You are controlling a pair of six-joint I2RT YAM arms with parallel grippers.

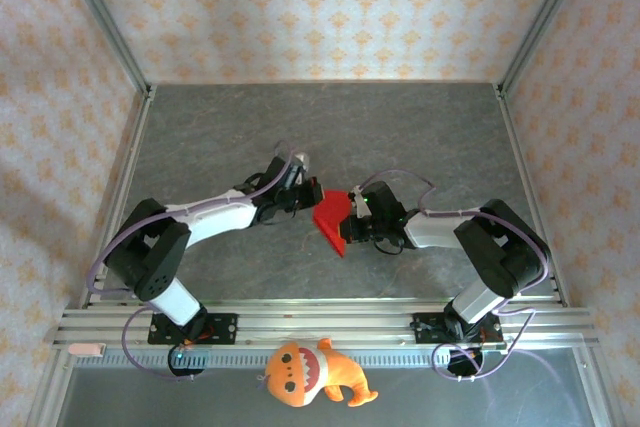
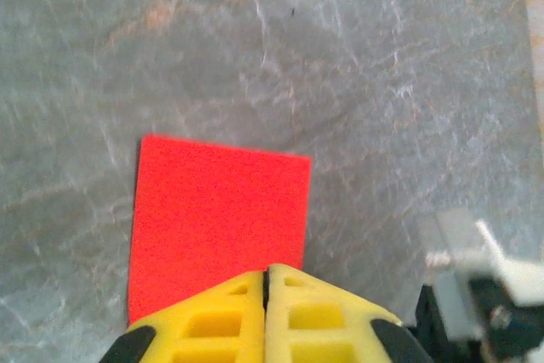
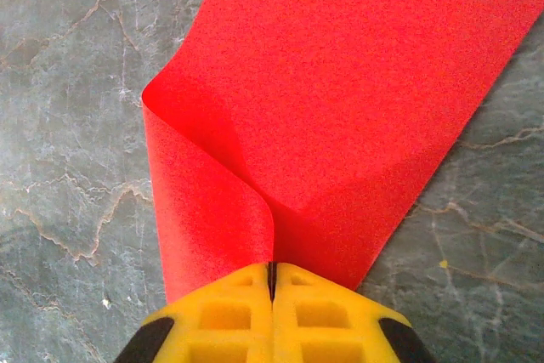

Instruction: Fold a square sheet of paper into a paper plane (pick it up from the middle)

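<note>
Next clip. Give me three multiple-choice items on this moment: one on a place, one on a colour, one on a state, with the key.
1. Where is the orange plush toy?
A. at the near edge, about centred
B. in the far left corner
C. in the far right corner

2. What colour are the fingers in the wrist views?
A. green
B. yellow
C. white

3. The right gripper is:
A. open above the table
B. shut on the square sheet of paper
C. shut on the toy

Key:
1 A: the top view shows it lying at the bottom middle.
2 B: both wrist views show yellow.
3 B: the red paper curls out from between the closed fingers.
</note>
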